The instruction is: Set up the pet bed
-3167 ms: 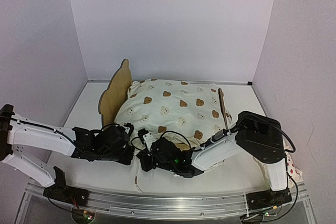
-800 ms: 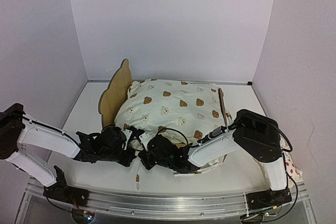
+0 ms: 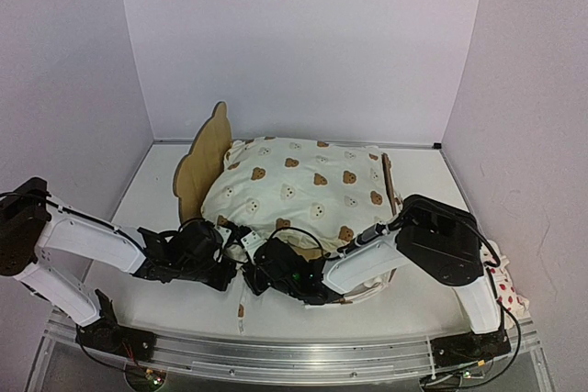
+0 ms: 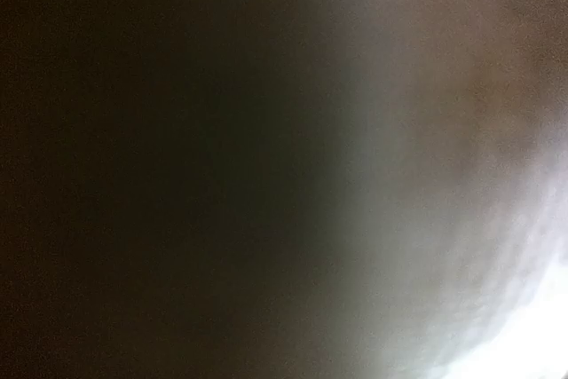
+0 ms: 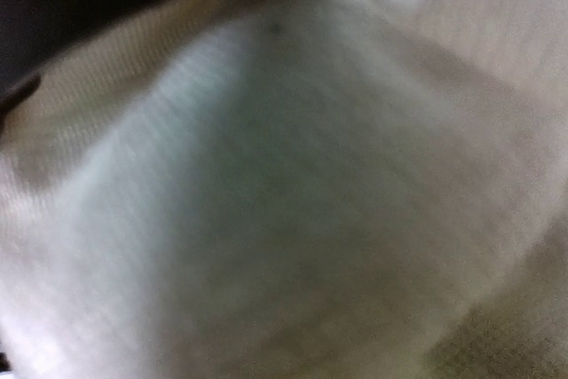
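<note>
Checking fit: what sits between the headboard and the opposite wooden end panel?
The bear-print cushion fills that stretch, headboard to end panel. Top view only; both wrist views are blurred.

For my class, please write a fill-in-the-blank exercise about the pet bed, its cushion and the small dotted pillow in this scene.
1. The cushion lying on the pet bed is printed with ____ faces.
2. In the top view, the bed's ear-shaped headboard stands at the cushion's ____ end.
3. The red-dotted pillow lies beside the ____ arm.
Missing words: bear; left; right.
</note>
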`<state>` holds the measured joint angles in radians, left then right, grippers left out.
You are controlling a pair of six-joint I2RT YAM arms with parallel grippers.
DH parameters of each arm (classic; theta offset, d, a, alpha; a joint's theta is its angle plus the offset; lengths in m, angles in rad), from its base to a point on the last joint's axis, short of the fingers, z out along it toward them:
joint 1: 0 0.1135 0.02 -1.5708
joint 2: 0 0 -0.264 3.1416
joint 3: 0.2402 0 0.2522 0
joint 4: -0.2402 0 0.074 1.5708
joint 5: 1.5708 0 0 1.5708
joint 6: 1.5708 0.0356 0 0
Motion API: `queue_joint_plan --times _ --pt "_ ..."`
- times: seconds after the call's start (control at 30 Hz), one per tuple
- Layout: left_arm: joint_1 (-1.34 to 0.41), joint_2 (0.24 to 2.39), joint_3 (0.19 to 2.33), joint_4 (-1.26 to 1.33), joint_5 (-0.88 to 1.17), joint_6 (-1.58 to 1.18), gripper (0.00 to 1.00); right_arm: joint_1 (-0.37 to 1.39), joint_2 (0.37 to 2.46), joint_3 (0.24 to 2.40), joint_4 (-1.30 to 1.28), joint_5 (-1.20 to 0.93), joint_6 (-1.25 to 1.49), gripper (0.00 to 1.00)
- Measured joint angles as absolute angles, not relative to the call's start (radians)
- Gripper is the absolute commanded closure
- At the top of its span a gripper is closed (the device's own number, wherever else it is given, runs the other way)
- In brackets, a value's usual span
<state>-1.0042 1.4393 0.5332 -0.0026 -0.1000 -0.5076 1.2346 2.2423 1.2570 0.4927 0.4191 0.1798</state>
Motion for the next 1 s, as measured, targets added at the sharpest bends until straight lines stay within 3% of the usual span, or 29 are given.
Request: queue_joint_plan --times 0.33,1.0 --pt "-1.002 1.451 0.537 0.001 -0.110 -0.509 1.00 1.233 2.244 1.263 0.478 0.403 0.185 0.76" --pt "-0.982 1.446 0.522 0.052 -0.074 -0.468 1.00 1.232 2.244 1.264 0.481 0.383 0.195 0.81"
